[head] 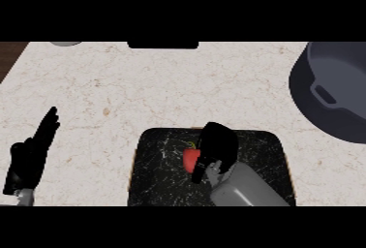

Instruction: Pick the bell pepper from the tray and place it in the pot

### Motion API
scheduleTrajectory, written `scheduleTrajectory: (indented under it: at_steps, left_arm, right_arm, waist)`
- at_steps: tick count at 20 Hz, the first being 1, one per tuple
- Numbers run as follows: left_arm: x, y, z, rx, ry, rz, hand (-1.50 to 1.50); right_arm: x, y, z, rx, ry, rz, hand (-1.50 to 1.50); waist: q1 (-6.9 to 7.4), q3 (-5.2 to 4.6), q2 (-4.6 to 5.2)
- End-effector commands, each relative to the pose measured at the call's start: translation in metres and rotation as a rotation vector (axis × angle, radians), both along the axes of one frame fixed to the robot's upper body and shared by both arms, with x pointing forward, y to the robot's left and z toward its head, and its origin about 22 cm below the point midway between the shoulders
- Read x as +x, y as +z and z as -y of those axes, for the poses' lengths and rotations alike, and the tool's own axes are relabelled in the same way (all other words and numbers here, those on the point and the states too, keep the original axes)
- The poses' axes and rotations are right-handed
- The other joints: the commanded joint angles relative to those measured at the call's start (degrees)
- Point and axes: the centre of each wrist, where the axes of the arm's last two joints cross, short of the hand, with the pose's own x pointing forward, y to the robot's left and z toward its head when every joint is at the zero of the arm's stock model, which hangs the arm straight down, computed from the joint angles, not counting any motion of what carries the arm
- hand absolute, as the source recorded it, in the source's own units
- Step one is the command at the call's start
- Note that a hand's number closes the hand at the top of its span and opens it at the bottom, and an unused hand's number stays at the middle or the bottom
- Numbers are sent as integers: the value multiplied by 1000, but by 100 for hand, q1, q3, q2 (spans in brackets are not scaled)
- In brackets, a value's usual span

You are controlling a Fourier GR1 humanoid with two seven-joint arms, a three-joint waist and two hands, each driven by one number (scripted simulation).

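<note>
The red bell pepper with a green stem lies on the black marbled tray at the lower middle of the counter. My right hand is over the tray, pressed against the pepper's right side and hiding part of it. Its fingers point away from me and look curled, and the thumb reaches down below the pepper. The dark grey pot with a side handle stands at the right edge, well apart from the tray. My left hand rests open at the lower left, fingers up.
A flat black object sits at the counter's far edge, and a grey round thing shows at the top left. Pale marble counter stretches between the tray and the pot. Dark wood borders the counter's left corner.
</note>
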Motion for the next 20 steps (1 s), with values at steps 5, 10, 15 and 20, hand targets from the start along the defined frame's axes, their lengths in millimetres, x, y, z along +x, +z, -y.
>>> scheduleTrajectory:
  at_steps: [5, 10, 15, 20]
  left_arm:
    - [-1, 5, -1, 4, -19, 13, 0]
    - [7, 16, 1, -6, -36, 7, 0]
    - [-1, 9, 12, -14, -39, 12, 0]
    - [-4, 1, -10, -20, 0, -8, 0]
  right_arm:
    - [104, 32, 83, 45, -184, 8, 150]
    - [144, 40, 116, -117, -223, 125, 150]
    - [154, 99, 100, -324, -269, 371, 150]
    - [153, 133, 91, -440, -359, 605, 150]
  waist:
    - [106, 9, 80]
    - [145, 10, 85]
    - [113, 5, 34]
    - [-6, -2, 9]
